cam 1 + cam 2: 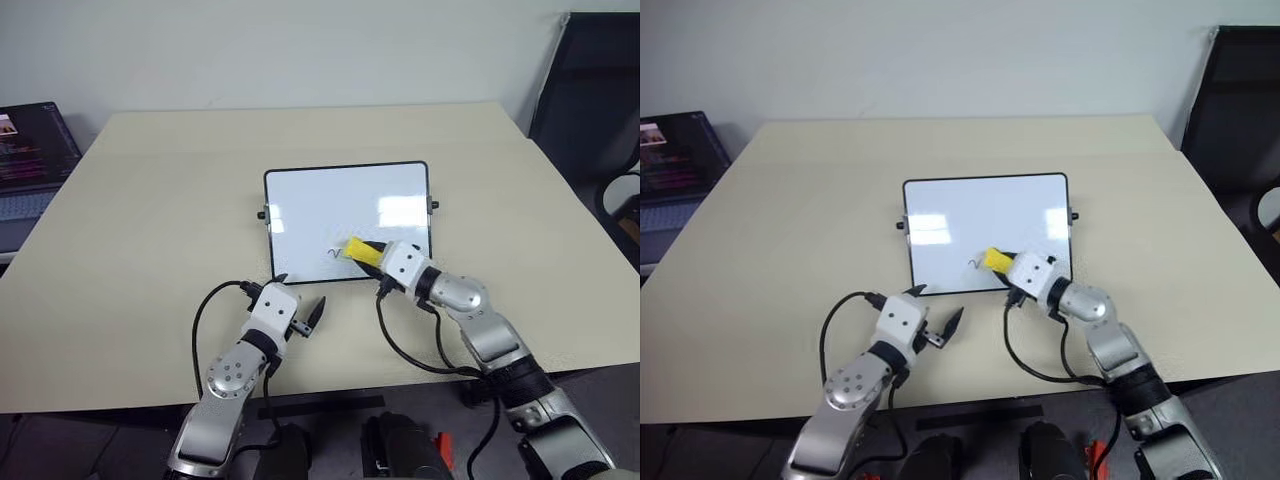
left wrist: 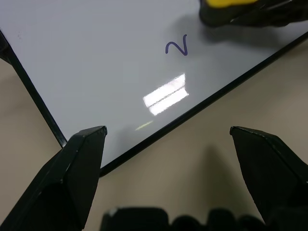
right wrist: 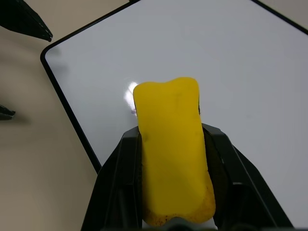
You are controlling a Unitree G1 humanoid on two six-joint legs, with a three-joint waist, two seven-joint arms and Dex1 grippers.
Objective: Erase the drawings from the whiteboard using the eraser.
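A whiteboard (image 1: 345, 220) with a thin black frame is seen lying flat on a beige table (image 1: 150, 240), roughly at the middle of it, with a small black knob on each short side. One drawing (image 1: 334, 253), a small dark blue "v" scribble, is found on the board near its near edge (it is shown most plainly in the left wrist view (image 2: 176, 47)). The yellow eraser (image 1: 362, 252) is clamped between the fingers of the right gripper (image 1: 372, 256), which are closed tight against its two long sides, and it is held over the near right part of the board, just beside the scribble on its right; whether its underside is pressed to the surface cannot be told. The left gripper (image 1: 298, 318) is kept over the table just in front of the board's near left corner, with its fingers spread wide and nothing between them. One of its fingers (image 1: 280, 279) is placed at the board's corner, though contact cannot be judged. A laptop (image 1: 30, 165) is set at the far left edge of the table, and a dark chair (image 1: 590, 90) is seen beyond the right side.
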